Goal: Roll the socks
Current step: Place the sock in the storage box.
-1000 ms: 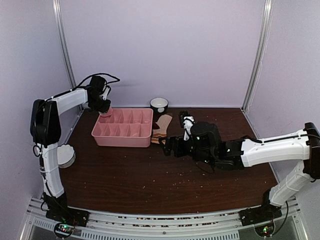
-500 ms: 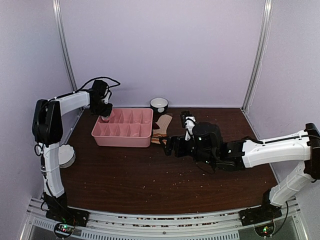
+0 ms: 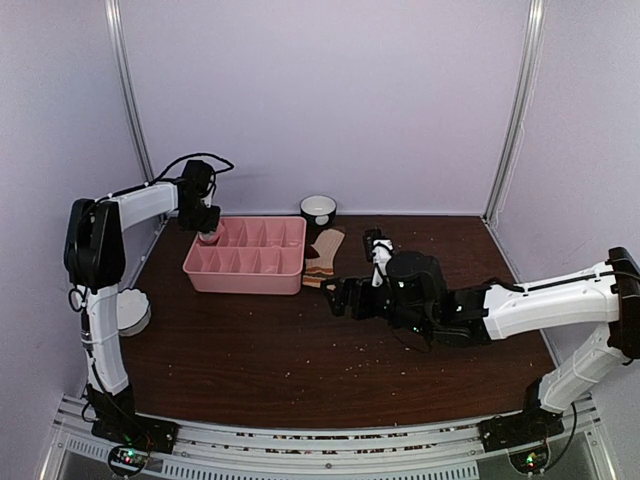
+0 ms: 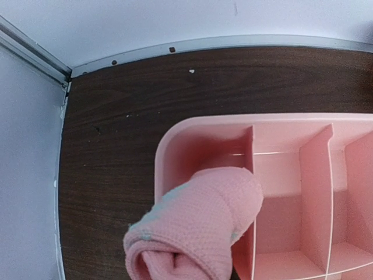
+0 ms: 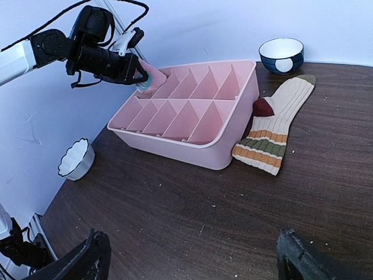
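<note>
Robot lab cell, lilac panel walls [image 3: 330,100], aluminium frame rails [image 3: 320,452]

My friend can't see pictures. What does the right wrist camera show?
The left hand holds a rolled pink sock at the far corner of a pink divided tray. A tan striped sock lies flat on the dark table beside the tray, with a blue-and-white bowl behind it.

Left arm [image 3: 100,320], right arm [image 3: 550,300]: white shells, black joints. Right gripper [image 5: 198,256] black, blocky. Black cable [image 3: 205,158] loops at left wrist.
</note>
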You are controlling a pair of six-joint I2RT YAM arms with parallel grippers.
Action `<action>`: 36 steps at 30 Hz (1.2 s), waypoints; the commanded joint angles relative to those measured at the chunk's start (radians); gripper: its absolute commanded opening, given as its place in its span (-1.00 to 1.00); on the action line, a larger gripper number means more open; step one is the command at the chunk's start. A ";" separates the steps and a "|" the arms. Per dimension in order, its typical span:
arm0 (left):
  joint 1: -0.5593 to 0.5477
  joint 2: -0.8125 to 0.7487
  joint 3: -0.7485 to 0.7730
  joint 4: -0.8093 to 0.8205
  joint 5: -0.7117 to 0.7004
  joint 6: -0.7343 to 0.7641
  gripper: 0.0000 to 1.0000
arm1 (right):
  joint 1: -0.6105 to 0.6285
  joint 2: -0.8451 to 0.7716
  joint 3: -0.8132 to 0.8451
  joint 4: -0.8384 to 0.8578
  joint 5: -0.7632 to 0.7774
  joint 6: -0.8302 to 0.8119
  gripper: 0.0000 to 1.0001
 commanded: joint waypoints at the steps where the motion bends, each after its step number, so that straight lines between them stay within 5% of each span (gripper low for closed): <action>1: 0.029 0.016 -0.008 -0.045 -0.108 -0.033 -1.00 | -0.006 -0.007 -0.010 0.031 -0.014 0.018 0.99; 18: 0.032 0.087 0.058 -0.145 -0.054 -0.184 -1.00 | -0.007 0.050 0.070 -0.020 0.009 -0.035 0.99; 26: 0.032 0.156 0.182 -0.238 0.035 -0.093 -1.00 | -0.009 0.059 0.062 -0.014 0.000 -0.029 0.99; 35: 0.029 0.083 0.211 -0.306 0.031 0.011 -0.07 | -0.011 0.066 0.071 -0.013 -0.010 -0.025 0.99; 36: 0.027 0.073 0.208 -0.308 0.030 0.016 0.14 | -0.012 0.066 0.070 -0.014 -0.010 -0.025 0.99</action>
